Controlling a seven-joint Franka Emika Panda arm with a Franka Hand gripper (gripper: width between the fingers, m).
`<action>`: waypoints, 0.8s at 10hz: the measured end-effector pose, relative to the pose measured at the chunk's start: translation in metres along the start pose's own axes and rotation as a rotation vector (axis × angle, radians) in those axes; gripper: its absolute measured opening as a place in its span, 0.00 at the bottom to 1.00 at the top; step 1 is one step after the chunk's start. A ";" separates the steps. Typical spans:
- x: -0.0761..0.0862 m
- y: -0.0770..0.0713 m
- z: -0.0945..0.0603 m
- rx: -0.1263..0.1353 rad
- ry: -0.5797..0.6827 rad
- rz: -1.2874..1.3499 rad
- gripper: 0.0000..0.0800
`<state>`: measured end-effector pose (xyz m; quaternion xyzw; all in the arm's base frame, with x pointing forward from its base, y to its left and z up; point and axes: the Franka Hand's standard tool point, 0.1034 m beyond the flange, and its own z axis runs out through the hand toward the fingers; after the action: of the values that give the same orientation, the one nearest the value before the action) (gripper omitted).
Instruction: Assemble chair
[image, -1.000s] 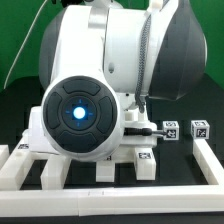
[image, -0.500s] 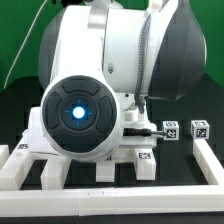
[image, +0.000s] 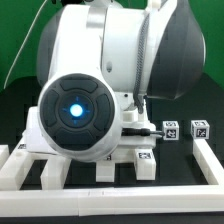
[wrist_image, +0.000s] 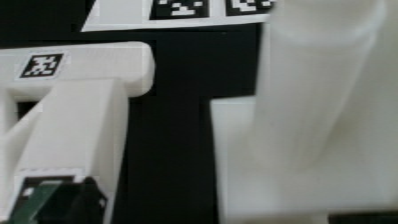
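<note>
Two white shapes fill my wrist view: a tagged chair slab (wrist_image: 80, 95) and, just beside it, a blurred white mass (wrist_image: 320, 120) I cannot name. The slab lies flat on the black table (wrist_image: 178, 100). Its long axis runs from the tagged end, which points at the marker board (wrist_image: 178, 10), back toward me. What I take for one of my fingers (wrist_image: 54, 205) is a dark blur at its near end — how wide they stand I cannot tell. Descending off-centre, I judge, could clip the slab's edge and skew it — or knock the neighbour.

One robot arm (image: 100, 70), four square tags (image: 199, 128)
</note>
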<state>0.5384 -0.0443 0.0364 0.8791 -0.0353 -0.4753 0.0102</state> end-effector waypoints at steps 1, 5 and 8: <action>0.001 0.002 -0.013 0.003 0.048 -0.001 0.81; -0.007 0.012 -0.079 0.012 0.350 -0.049 0.81; -0.029 0.041 -0.100 0.023 0.575 -0.076 0.81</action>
<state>0.6039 -0.0848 0.1179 0.9784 -0.0035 -0.2063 -0.0082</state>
